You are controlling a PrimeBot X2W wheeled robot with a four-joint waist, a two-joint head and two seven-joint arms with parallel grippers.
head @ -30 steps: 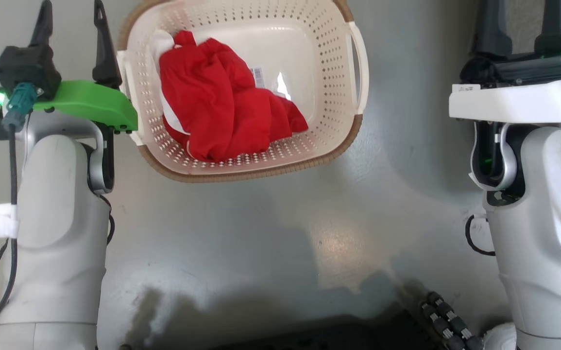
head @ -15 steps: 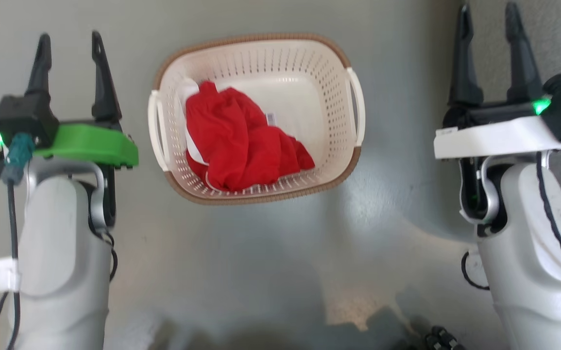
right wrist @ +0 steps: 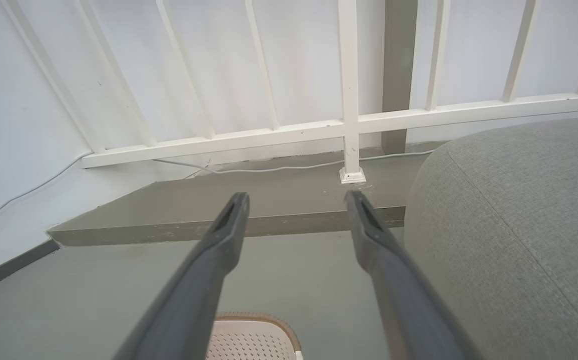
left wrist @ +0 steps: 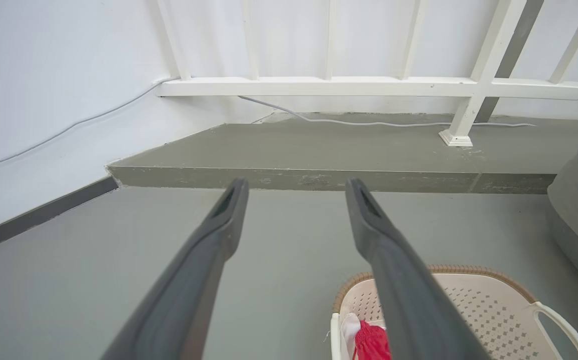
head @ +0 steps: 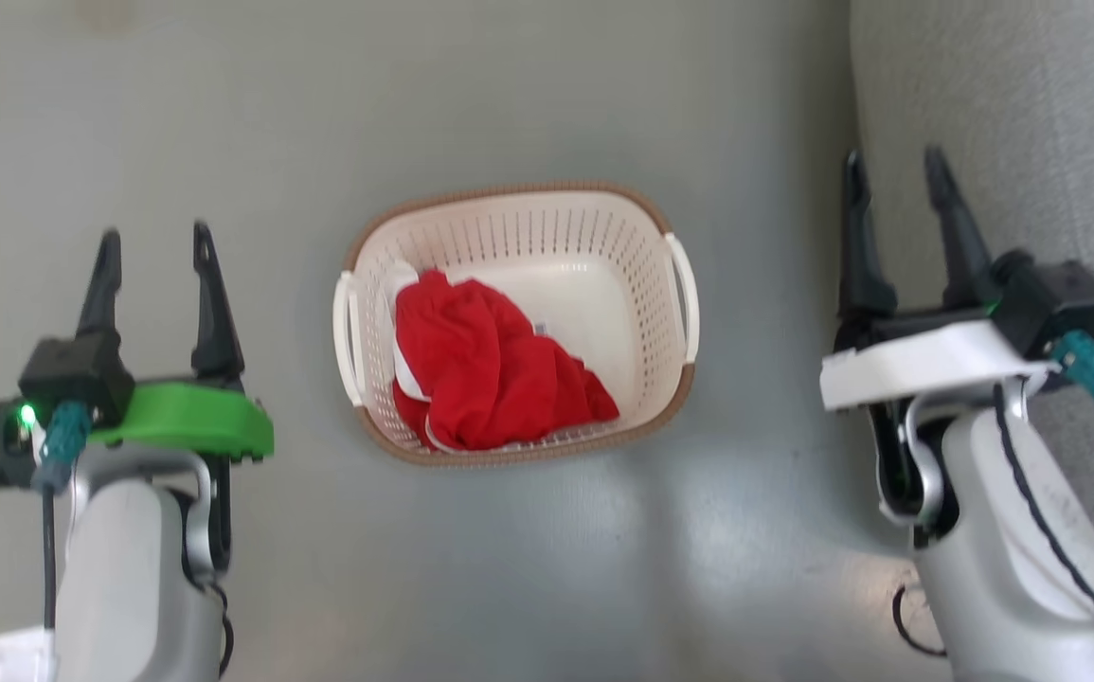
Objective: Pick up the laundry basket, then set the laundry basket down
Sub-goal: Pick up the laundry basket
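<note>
Neighbouring laundry basket: grey cushion, ledge.

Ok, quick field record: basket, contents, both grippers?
laundry basket: upright on the grey floor
contents: red cloth bunched toward its left side
left gripper: open, empty, apart from the basket
right gripper: open, empty, apart from the basket, near grey cushion

perforated plastic laundry basket with woven-look rim, soft red cloth, smooth sheeny floor
</note>
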